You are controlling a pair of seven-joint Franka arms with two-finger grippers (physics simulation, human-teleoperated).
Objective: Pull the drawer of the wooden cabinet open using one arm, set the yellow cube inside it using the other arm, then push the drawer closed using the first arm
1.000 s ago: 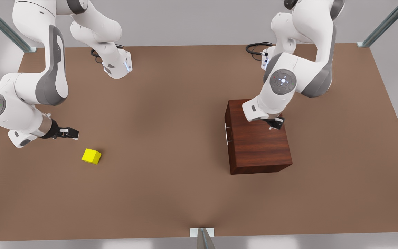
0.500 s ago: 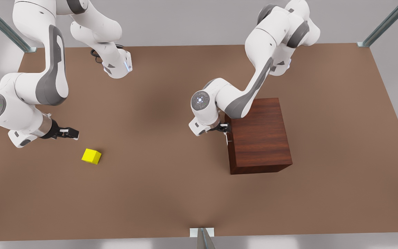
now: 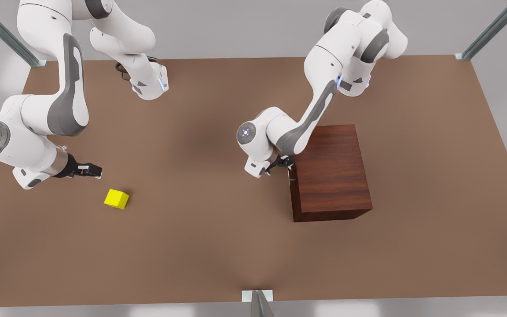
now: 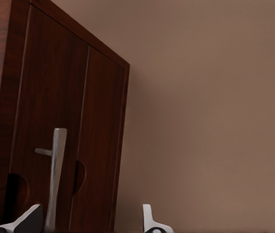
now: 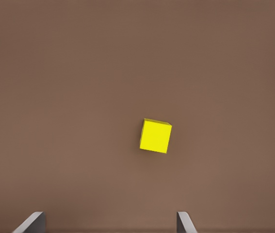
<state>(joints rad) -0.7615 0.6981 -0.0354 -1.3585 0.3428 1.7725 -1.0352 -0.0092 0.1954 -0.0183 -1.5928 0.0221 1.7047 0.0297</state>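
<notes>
The wooden cabinet (image 3: 330, 171) stands at the front view's right, and its drawer (image 4: 50, 97) is shut flush in the face that looks toward the front view's left. My left gripper (image 3: 285, 164) (image 4: 89, 224) is at that face and open, with the silver bar handle (image 4: 55, 174) between its fingers, close to one of them. The yellow cube (image 3: 116, 199) (image 5: 155, 136) lies on the table at the front view's left. My right gripper (image 3: 95, 171) (image 5: 109, 224) hovers open a short way from the cube, holding nothing.
The brown table (image 3: 218, 229) has open room between the cube and the cabinet. Both arm bases stand at the far edge. Metal frame posts (image 3: 260, 304) rise at the near edge and the far corners.
The left arm swung from above the cabinet's top down to its front face, bringing the gripper to the handle. The right gripper only shifted slightly. The cube did not move.
</notes>
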